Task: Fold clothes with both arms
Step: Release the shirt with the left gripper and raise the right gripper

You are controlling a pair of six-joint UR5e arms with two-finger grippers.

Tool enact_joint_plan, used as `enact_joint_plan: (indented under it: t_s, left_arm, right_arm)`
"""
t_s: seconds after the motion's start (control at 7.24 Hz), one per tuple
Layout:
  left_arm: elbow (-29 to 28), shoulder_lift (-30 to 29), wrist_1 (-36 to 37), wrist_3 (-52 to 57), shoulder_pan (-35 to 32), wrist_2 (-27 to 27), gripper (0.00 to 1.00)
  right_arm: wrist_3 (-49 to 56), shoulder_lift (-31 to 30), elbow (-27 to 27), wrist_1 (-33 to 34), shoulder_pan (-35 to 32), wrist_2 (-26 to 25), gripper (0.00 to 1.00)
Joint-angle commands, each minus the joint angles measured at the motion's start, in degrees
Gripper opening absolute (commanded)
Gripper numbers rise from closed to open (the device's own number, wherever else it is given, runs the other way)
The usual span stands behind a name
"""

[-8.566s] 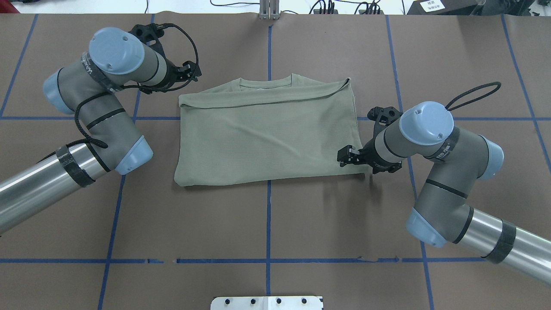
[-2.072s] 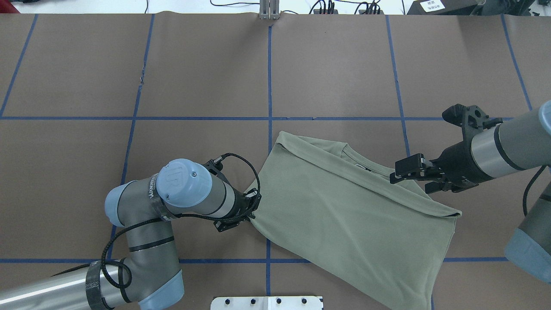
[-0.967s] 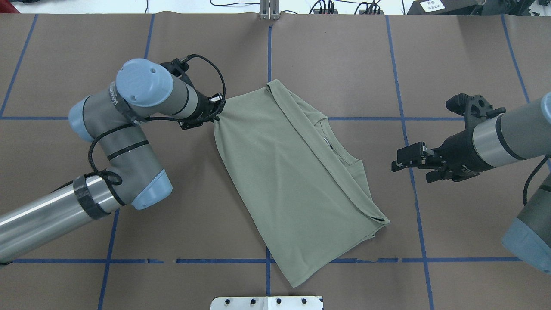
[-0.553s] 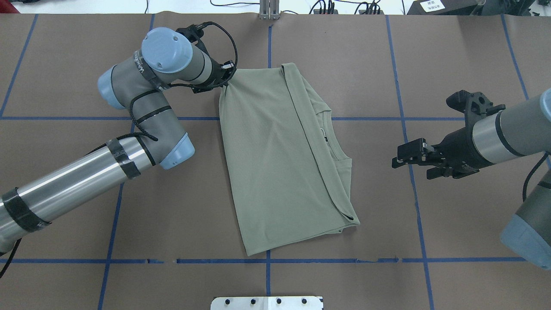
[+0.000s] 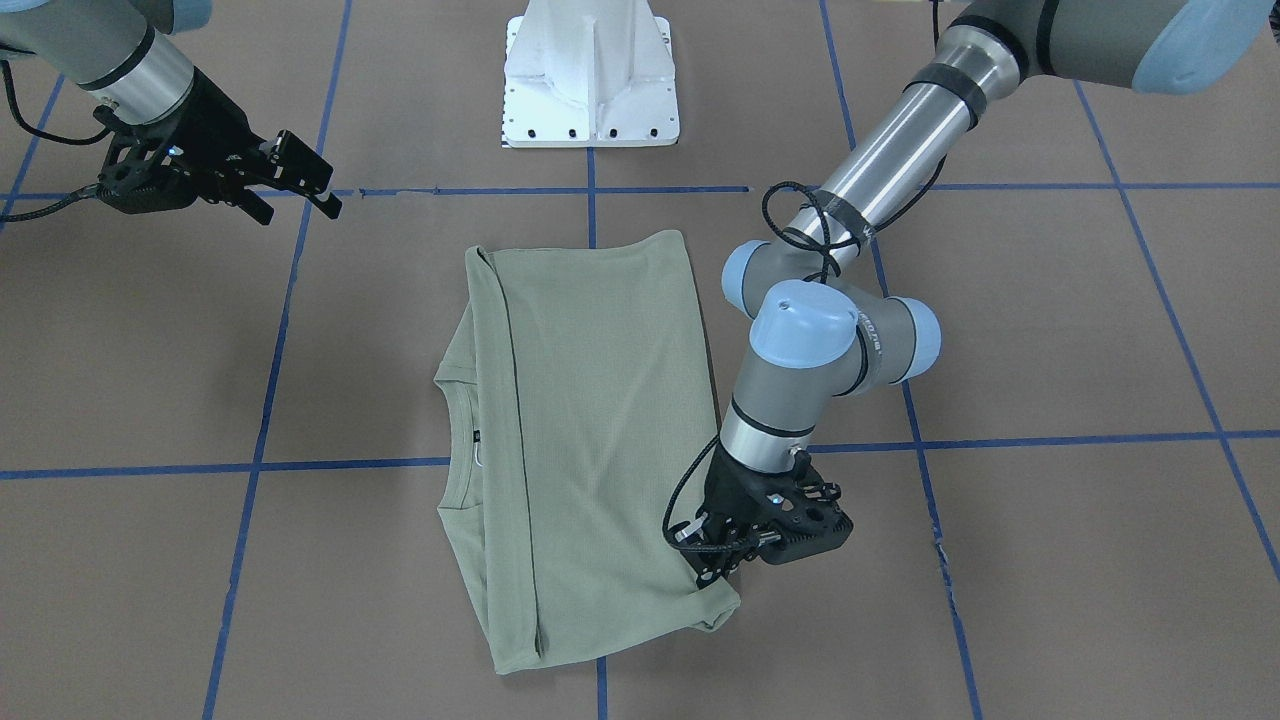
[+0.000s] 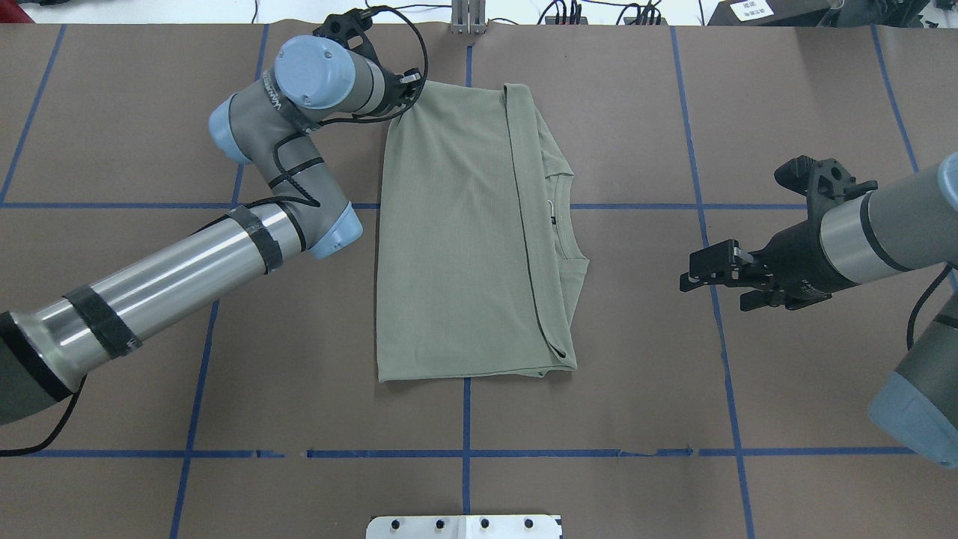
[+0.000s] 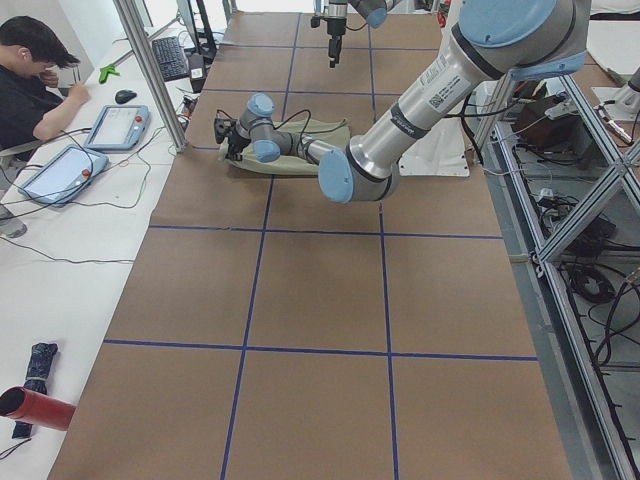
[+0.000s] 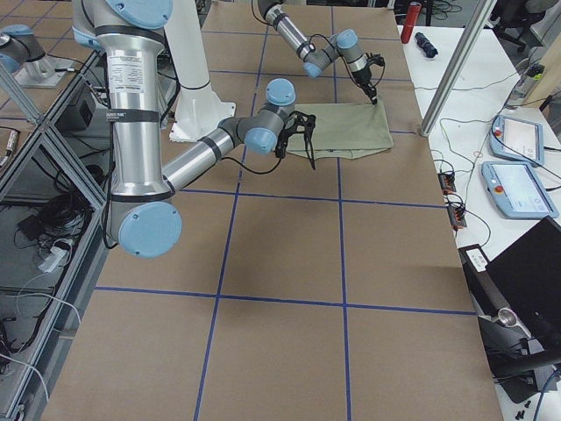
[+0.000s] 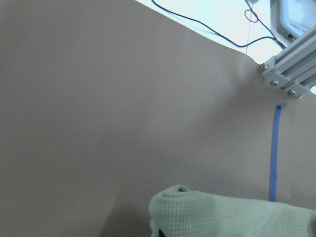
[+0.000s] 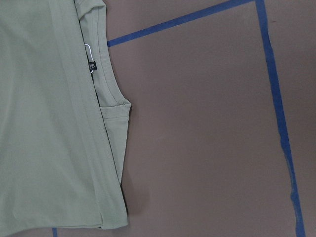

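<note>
1. Pinching the far left corner of the sage-green long-sleeved knit shirt [image 6: 456, 239], the black two-finger left gripper [image 6: 410, 81] has its jaws closed on a small bunch of fabric. The left wrist view shows that bunch rolled up at the bottom of the frame.
2. The shirt lies flat as a folded oblong in the middle of the brown paper-covered table [image 6: 636, 112]. Its round ribbed collar [image 6: 569, 217] is turned toward the robot's right, and one long overlapping flap runs along that side.
3. The black two-finger right gripper [image 6: 715, 281] hangs over bare table, well apart from the shirt, with its jaws spread and nothing between them.
4. If the left arm rises or draws away before letting go, the corner would go with it. The whole oblong would likely drag or swivel on the smooth paper.
5. At release, the knit could catch on a finger and leave the corner puckered or flipped over.
6. The overlapping flap looks loose, so a sideways tug might slide it open.
7. A next fold taken by the left arm alone would probably skew, because the right side is unheld.
</note>
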State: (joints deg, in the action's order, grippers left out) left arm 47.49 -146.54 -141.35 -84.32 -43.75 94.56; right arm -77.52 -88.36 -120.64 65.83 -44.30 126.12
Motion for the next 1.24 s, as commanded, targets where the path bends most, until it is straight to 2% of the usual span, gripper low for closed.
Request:
enact_joint_plan:
  t_s: [0.0, 0.14, 0.28, 0.69, 0.83, 0.97, 1.11]
  left_arm:
    - [-3.54, -2.09, -2.88, 0.21, -0.02, -2.26, 0.0]
    - [-3.8, -1.91, -2.88, 1.52, -0.02, -2.36, 0.74]
    - [-3.89, -2.0, -2.88, 4.14, -0.02, -2.97, 1.0]
    - [-3.19, -2.09, -2.79, 4.78, -1.59, -2.1, 1.0]
    - [-0.32, -0.96, -1.92, 6.0, -3.08, 3.39, 1.0]
    - [5.71, 3.49, 0.87, 6.27, -3.61, 9.71, 1.0]
    - [12.47, 8.76, 2.21, 6.62, -3.62, 10.99, 1.0]
  right_arm:
    - [0.0, -0.06, 0.06, 0.0, 0.01, -0.09, 1.0]
    - [0.09, 0.02, 0.15, 0.0, 0.09, -0.09, 1.0]
    - [0.09, 0.98, 0.58, 0.0, 0.01, -0.09, 1.0]
    - [0.09, 3.0, 1.99, 0.09, 0.09, -2.02, 1.0]
    - [0.09, 4.41, 3.56, 0.52, 0.53, -2.54, 1.0]
    - [0.17, 5.46, 4.97, 0.62, 1.32, -4.2, 1.0]
    - [0.18, 6.08, 5.68, 0.79, 3.24, -7.26, 1.0]
